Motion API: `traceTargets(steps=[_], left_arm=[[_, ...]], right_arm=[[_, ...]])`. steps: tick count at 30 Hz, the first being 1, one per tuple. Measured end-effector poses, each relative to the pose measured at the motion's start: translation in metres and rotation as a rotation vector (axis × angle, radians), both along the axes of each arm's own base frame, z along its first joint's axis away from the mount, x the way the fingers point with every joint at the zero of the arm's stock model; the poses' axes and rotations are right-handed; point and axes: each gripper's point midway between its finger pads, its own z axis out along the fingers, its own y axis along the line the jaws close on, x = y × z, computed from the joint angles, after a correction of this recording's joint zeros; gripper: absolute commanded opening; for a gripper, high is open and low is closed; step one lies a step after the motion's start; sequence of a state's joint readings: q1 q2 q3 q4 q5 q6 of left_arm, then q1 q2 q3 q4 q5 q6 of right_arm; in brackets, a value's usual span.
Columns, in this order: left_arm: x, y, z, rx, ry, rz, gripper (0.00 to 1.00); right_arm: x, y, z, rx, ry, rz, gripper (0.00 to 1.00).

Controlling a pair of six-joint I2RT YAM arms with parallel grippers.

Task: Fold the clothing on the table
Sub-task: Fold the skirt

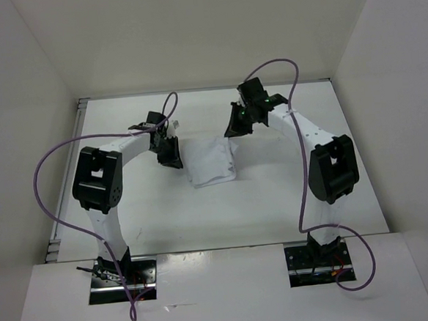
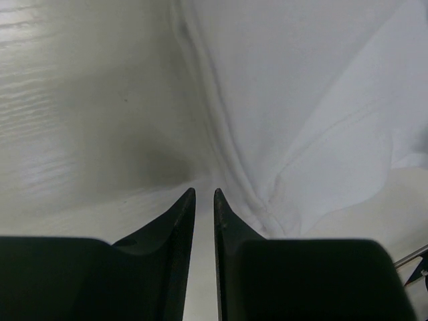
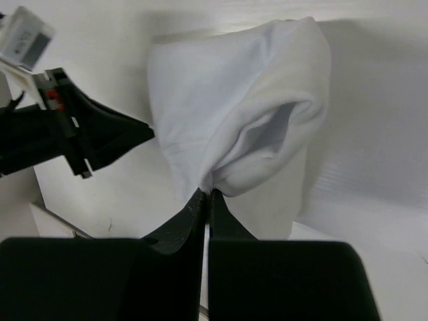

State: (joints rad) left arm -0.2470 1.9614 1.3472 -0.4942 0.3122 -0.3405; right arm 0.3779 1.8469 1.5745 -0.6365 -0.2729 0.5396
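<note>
The clothing (image 1: 210,163) is a white, wrinkled bundle lying mid-table (image 1: 203,213) between the two arms. My right gripper (image 1: 235,127) hovers at its far right corner. In the right wrist view that gripper (image 3: 206,194) is shut on a pinched fold of the clothing (image 3: 221,107), which bunches up from the tips. My left gripper (image 1: 171,155) sits just off the garment's left edge. The left wrist view shows this gripper (image 2: 204,194) open by a narrow gap with only bare table between the fingers. The clothing (image 2: 301,100) and its hem lie just right of the tips.
White upright walls (image 1: 41,106) enclose the table on the left, back and right. Purple cables (image 1: 50,186) loop from both arms over the table. In the right wrist view the left arm's black gripper body (image 3: 80,137) is close on the left of the garment.
</note>
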Motion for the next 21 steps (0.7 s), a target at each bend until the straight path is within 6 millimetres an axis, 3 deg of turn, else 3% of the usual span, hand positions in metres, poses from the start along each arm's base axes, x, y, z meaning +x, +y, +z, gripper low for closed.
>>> traceTargets(steps=[5, 14, 21], left_arm=[[-0.004, -0.009, -0.002, -0.011, 0.003, -0.021, 0.24], [-0.005, -0.013, -0.003, -0.027, 0.000, -0.030, 0.24], [-0.009, -0.012, -0.006, -0.025, 0.011, -0.029, 0.24]], right_arm=[[0.002, 0.049, 0.000, 0.017, -0.008, 0.080, 0.00], [-0.018, 0.134, -0.043, 0.008, 0.049, 0.244, 0.00], [-0.040, 0.157, -0.069, -0.017, 0.098, 0.304, 0.00]])
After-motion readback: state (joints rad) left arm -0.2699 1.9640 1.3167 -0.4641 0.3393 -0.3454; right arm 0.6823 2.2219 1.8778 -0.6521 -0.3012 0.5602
